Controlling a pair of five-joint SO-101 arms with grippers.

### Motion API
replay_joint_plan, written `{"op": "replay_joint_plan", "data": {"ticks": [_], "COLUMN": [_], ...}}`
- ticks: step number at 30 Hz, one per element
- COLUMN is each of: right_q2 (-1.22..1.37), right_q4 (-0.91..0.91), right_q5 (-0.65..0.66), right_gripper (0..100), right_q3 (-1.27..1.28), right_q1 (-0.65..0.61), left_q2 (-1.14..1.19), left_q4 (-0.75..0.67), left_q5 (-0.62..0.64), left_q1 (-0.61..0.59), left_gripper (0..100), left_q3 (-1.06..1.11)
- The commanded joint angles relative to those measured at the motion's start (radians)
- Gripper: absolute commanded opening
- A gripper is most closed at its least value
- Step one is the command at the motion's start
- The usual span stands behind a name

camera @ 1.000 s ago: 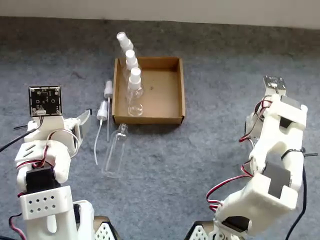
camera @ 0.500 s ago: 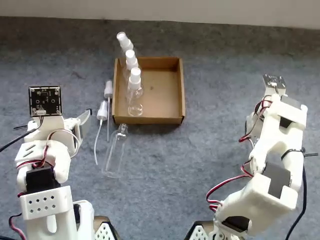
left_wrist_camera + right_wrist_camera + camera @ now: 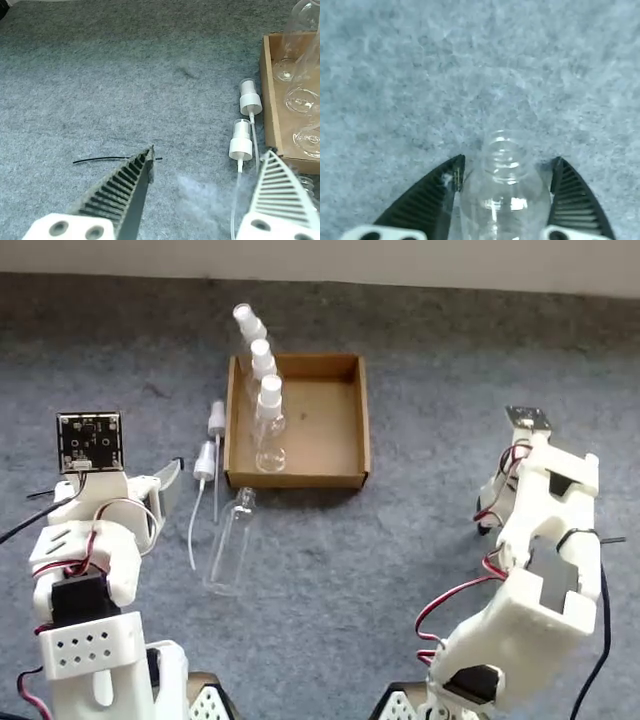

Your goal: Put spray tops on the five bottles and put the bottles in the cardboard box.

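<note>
right arm point(image 3: 535, 530) has swung slightly toward the cardboard box point(image 3: 347, 476), its right gripper point(image 3: 508, 161) closing around an uncapped bottle point(image 3: 502, 200) on the carpet point(image 3: 395, 75), while the left gripper point(image 3: 210, 151) hangs spread beside two loose spray tops point(image 3: 241, 142), so capping looks next.

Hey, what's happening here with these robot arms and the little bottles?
Two arms are capping spray bottles and boxing them. The right pincer is closing around an uncapped bottle on the carpet. The left pincer hangs open beside two loose spray tops. Three capped bottles stand in the cardboard box, and another open bottle lies on the carpet just in front of it.
</note>
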Motion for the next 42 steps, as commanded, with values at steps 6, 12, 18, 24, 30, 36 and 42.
{"op": "replay_joint_plan", "data": {"ticks": [6, 12, 18, 24, 30, 36, 42], "right_q2": [-0.015, -0.018, -0.113, -0.159, -0.174, -0.378, -0.645], "right_q4": [0.059, 0.173, 0.289, 0.171, 0.099, 0.18, 0.22], "right_q5": [0.014, 0.009, 0.009, 0.072, 0.061, -0.035, -0.072], "right_gripper": [9.3, 1.1, 0.9, 1.0, 0.9, 0.5, 0.5], "right_q3": [-0.096, -0.252, -0.414, -0.271, -0.142, -0.2, -0.058], "right_q1": [0.015, 0.004, -0.084, -0.061, -0.007, -0.101, -0.255], "left_q2": [0.01, 0.015, 0.015, 0.015, 0.036, 0.444, 0.952], "left_q4": [-0.015, -0.015, -0.015, -0.009, 0.0, 0.009, 0.092], "left_q5": [0.003, 0.0, -0.002, -0.002, -0.002, 0.002, 0.003], "left_q1": [-0.004, -0.004, -0.004, -0.005, -0.002, -0.002, 0.027], "left_gripper": [30, 30, 30, 30, 30, 26, 26], "left_q3": [-0.012, -0.015, -0.019, -0.013, -0.021, -0.265, -0.694]}}
